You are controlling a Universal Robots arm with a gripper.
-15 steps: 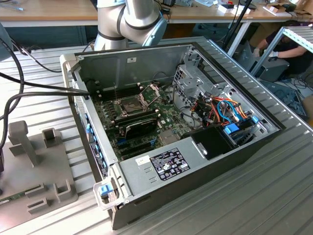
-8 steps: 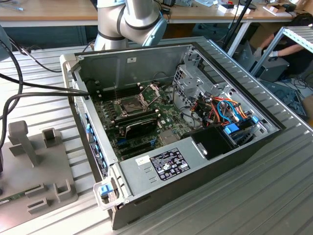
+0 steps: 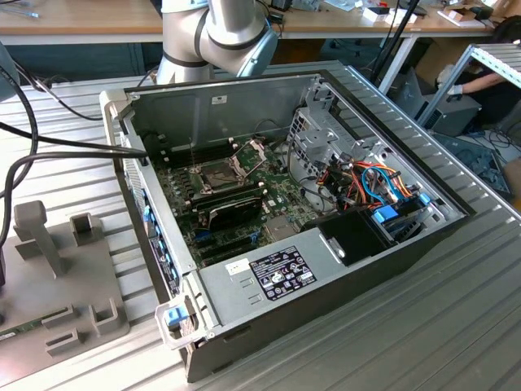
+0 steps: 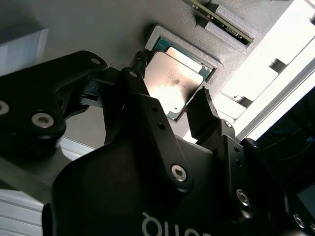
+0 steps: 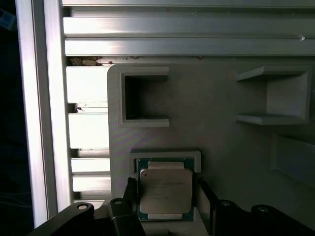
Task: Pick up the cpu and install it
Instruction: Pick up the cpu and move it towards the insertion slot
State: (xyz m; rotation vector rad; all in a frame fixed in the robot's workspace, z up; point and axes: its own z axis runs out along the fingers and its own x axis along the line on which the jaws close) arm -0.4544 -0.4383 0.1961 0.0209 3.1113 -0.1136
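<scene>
Flanking one cpu [image 5: 165, 191] in its grey holder [image 5: 221, 147], two jaws stand apart.

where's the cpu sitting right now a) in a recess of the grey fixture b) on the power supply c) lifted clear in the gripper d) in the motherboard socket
a: the cpu lies flat in a framed recess of the grey fixture, with the open gripper straddling it.

Robotics lab: robot arm [image 3: 220, 32], opened computer [image 3: 203, 114]
</scene>
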